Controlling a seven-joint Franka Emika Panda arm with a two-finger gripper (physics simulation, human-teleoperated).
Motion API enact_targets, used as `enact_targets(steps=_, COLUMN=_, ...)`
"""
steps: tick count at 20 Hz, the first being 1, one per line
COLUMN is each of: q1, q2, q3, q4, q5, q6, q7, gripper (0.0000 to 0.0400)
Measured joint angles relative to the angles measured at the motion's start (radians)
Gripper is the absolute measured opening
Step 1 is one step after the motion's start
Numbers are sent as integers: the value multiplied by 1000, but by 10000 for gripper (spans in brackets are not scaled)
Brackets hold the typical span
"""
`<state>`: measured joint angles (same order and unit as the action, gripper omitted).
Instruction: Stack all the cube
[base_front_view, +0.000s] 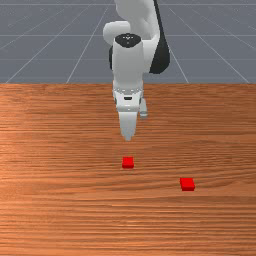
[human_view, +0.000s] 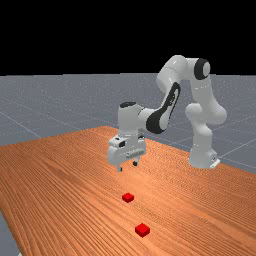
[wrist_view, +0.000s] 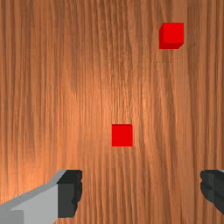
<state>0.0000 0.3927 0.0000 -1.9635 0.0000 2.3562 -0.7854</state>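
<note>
Red all over, both cubes: bright on top, darker down the sides. Small, boxy and much the same size. Sitting flat on the tabletop (base_front_view: 50, 215), well apart from each other, each in a place of its own.

Two cubes in all, counted one by one. One pincer (human_view: 127, 166), with two fingers (wrist_view: 70, 194). One arm (human_view: 202, 90), one tabletop.

First cube (base_front_view: 128, 162): close to the middle of the front view, closer to the pincer. In the wrist view, a little ahead of the gap between the fingers. Second cube (base_front_view: 187, 184): off toward the front view's right, nearer to that view's camera, and farther out from the pincer.

Pincer up high, pointing down, above the wood and touching neither cube. Wide open, fingers far apart, holding nothing at all.

Around the cubes, orange-brown wood with long dark lines. White and grey arm, with black bits, reaching over the tabletop from the far view's right. Beyond the wood, grey floor (base_front_view: 35, 35) with thin pale lines.
</note>
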Motion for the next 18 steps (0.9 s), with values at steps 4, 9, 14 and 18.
enact_targets(steps=4, q1=3, q2=-8, q3=-5, q4=-6, q5=9, q6=-5, q7=36, gripper=366)
enact_targets(steps=9, q1=42, q2=-239, q3=-80, q4=-189, q5=77, q6=-139, q7=738, gripper=53)
enact_targets(steps=14, q1=48, q2=-264, q3=-117, q4=-212, q5=182, q6=-172, q7=1273, gripper=4)
enact_targets(steps=18, q1=49, q2=-262, q3=-119, q4=-216, q5=198, q6=-170, q7=1319, gripper=1)
